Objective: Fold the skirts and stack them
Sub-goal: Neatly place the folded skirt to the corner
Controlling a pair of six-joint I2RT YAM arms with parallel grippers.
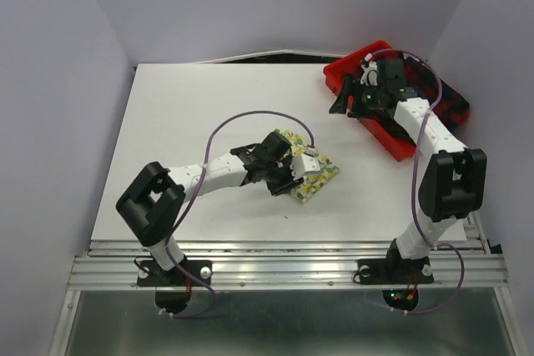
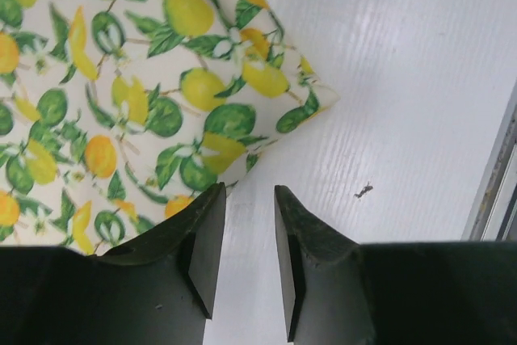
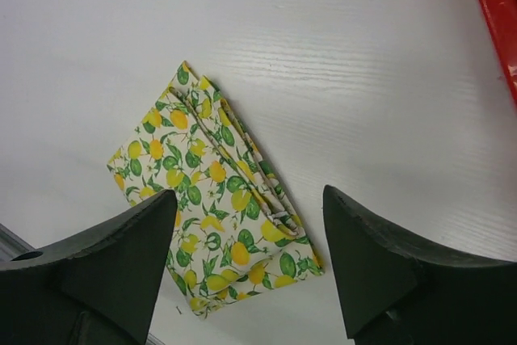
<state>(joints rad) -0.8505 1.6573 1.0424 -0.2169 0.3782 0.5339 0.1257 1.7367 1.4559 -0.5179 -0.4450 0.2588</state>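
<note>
The white table (image 1: 183, 122) fills the middle of the top view. At its upper right sits the red tray (image 1: 338, 74). The plaid skirt (image 1: 448, 102) lies inside it, largely hidden by the right arm, so I cannot tell whether it is folded. Near the centre of the frame the lemon skirt (image 1: 317, 174) lies flat on the table as a neat folded rectangle, with layered edges along one long side. The right gripper (image 3: 246, 191) hovers at the tray's left end, fingers spread wide and empty. The left gripper (image 2: 246, 191) sits low at a corner of the lemon skirt, fingers a narrow gap apart with only bare table between them, gripping nothing.

Both skirts look like light, limp cloth that would sag and fall open if lifted by a single layer. The plaid one seems bulkier, with pleats likely to spring, so it is probably best taken at two corners of the waistband. The folded lemon one should be pinched through all its layers at the folded edge
</note>
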